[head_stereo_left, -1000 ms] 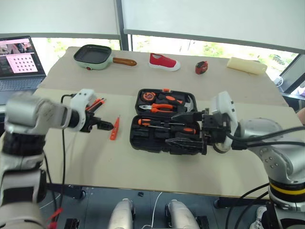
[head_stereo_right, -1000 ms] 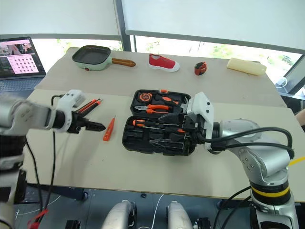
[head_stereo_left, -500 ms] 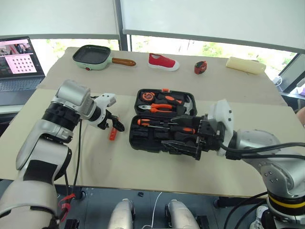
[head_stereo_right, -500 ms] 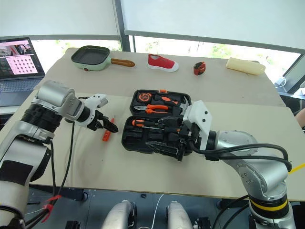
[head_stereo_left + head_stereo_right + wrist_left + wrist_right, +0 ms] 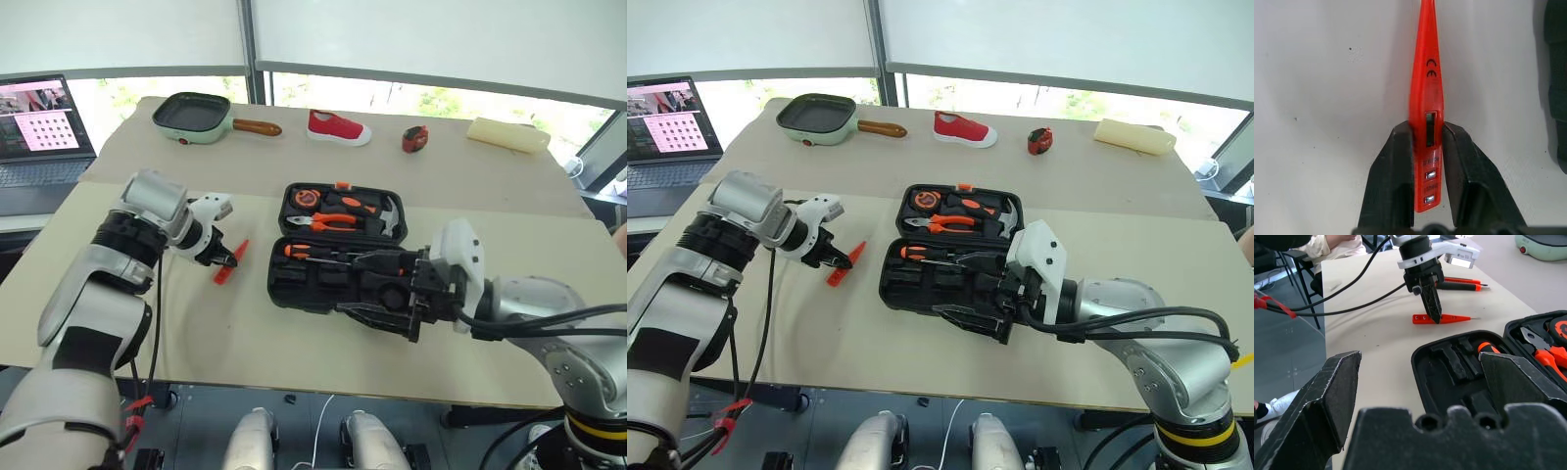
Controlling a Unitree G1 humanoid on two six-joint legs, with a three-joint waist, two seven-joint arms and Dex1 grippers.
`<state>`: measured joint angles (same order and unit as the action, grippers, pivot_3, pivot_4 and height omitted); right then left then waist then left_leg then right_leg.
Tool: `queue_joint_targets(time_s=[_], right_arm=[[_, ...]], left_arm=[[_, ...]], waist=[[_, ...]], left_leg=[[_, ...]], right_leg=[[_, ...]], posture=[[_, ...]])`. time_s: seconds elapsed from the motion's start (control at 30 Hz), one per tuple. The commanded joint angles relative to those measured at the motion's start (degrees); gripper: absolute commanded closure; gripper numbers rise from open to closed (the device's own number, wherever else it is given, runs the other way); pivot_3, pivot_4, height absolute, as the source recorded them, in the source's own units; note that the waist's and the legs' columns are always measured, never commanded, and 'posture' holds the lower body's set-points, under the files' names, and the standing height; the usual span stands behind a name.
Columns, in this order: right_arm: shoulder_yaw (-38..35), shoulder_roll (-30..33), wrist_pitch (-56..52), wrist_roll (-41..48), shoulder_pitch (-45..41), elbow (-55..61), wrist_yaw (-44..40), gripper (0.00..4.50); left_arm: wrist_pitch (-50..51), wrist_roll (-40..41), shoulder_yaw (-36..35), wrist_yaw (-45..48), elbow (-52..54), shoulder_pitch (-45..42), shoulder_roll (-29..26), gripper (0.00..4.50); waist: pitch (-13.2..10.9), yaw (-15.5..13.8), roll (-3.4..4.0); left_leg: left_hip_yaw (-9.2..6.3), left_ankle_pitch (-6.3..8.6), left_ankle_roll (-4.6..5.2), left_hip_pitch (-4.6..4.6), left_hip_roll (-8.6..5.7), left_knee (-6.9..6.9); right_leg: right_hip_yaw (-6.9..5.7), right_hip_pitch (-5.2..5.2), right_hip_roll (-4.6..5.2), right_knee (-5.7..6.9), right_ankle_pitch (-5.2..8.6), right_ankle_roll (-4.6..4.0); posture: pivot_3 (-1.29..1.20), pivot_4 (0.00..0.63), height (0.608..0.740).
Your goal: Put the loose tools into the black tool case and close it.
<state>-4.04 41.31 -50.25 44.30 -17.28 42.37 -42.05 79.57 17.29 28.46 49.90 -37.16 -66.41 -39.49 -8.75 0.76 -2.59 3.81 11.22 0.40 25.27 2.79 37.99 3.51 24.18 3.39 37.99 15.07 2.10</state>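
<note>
1. Left gripper: jaws pinched on the slim orange tester screwdriver, which lies on the table left of the black tool case.
2. Right gripper: jaws spread wide, empty, hovering at the case's near edge.
3. Case: open, lid back; pliers stowed in the lid.
4. Two loose screwdrivers: apparently beyond the left gripper.

My right gripper hides the tool case's near right slots; the laptop is cut off at left; tester screwdriver's CE mark is legible.
</note>
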Motion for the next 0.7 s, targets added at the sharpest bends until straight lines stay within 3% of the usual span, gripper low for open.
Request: queue_joint_targets(time_s=[0.03, 0.13, 0.3, 0.47, 0.7], right_arm=[[-2.24, 1.64, 1.74, 1.95, 0.7, 1.37, -1.65, 0.0], [-3.18, 3.81, 1.59, 2.6, 2.64, 1.65, -3.19, 0.0], [-5.28, 6.07, 1.69, 3.95, 4.79, 1.64, -3.95, 0.0], [-6.26, 6.91, 1.88, 4.18, 5.9, 1.15, -4.2, 0.0], [-6.31, 7.17, 2.41, 3.95, 7.3, 1.68, -3.23, 0.0]], left_arm=[[-8.37, -3.96, 1.87, 3.2, -0.6, 3.34, -3.15, 4.12], [-31.41, -7.75, 2.48, 13.14, 3.12, 5.25, -8.16, 4.12], [-52.98, -8.16, -2.82, 24.21, 2.66, 2.8, -8.78, 4.12], [-61.28, -6.78, -2.01, 41.61, 10.16, 0.87, -7.86, 4.12], [-67.46, -14.7, 2.14, 40.98, 7.0, -3.0, 3.97, 4.12]], waist=[[0.02, 0.15, 0.03], [0.03, 0.17, 0.07], [-0.03, -0.58, -0.04], [-0.04, -1.63, -0.06], [-0.04, -1.56, -0.07]], left_leg=[[0.0, 0.0, 0.0, -0.01, 0.01, 0.0], [0.03, 0.0, 0.0, -0.05, 0.04, 0.0], [0.07, -0.01, -0.01, 0.06, 0.05, 0.01], [0.07, 0.02, 0.04, 0.35, 0.04, 0.23], [-0.01, 0.02, 0.05, 0.36, 0.03, 0.39]], right_leg=[[0.0, 0.0, -0.01, 0.0, 0.0, -0.01], [0.0, 0.01, -0.04, 0.05, 0.0, -0.07], [-0.05, 0.03, -0.02, -0.02, -0.01, -0.12], [-0.17, 0.0, 0.05, -0.25, -0.03, -0.04], [-0.21, -0.07, 0.01, -0.16, -0.04, 0.01]], posture=[[0.0, 0.15, 0.74], [0.0, 0.15, 0.74], [0.0, 0.15, 0.74], [0.0, 0.15, 0.74], [0.0, 0.15, 0.74]])
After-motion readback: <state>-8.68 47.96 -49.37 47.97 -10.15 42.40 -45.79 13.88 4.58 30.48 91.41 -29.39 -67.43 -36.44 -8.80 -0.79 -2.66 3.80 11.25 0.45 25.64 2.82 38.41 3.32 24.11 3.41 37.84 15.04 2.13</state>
